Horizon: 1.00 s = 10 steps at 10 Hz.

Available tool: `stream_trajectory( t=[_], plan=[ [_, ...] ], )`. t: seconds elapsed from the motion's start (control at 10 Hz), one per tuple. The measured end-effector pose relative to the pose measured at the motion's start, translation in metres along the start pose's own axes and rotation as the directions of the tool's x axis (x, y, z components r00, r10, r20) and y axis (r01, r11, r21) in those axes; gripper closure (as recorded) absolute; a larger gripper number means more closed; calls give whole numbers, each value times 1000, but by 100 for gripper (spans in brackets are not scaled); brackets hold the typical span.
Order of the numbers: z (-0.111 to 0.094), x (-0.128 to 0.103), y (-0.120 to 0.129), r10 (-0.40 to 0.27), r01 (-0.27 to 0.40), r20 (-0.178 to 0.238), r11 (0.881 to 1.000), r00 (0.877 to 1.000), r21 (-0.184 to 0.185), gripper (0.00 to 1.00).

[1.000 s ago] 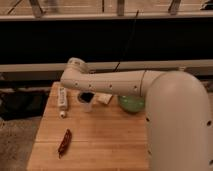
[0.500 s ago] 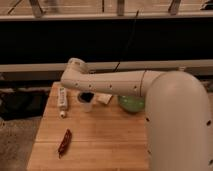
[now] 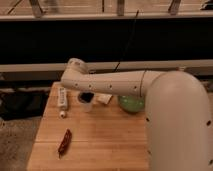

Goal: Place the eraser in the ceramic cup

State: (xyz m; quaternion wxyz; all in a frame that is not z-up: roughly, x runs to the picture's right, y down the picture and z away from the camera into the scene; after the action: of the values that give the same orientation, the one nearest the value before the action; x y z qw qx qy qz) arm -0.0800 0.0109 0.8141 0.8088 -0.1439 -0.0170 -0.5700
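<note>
claw: hidden under the far end of the arm (image 3: 110, 85), about over the ceramic cup (image 3: 86, 101); apart or together, cannot tell | eraser (image 3: 104, 98): probably this pale block on the bench (image 3: 100, 145), just beside the cup, between it and the green bowl (image 3: 131, 104); long axis unclear | next: short reach bowl-ward

The wooden tabletop (image 3: 105, 135) is carrying a ceramic cup (image 3: 86, 100) where the arm is hiding the jaws. A pale flat piece (image 3: 104, 98) and green bowl (image 3: 131, 103) are sitting rightward of it, a white tube (image 3: 62, 97) leftward, a reddish strip (image 3: 64, 142) nearer the front.
</note>
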Motion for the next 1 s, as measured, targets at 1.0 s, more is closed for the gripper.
stream_trajectory(
  t=[1.0],
  plan=[
    [1,0,-1,-12,12,-7,1000,1000,5,72]
  ],
)
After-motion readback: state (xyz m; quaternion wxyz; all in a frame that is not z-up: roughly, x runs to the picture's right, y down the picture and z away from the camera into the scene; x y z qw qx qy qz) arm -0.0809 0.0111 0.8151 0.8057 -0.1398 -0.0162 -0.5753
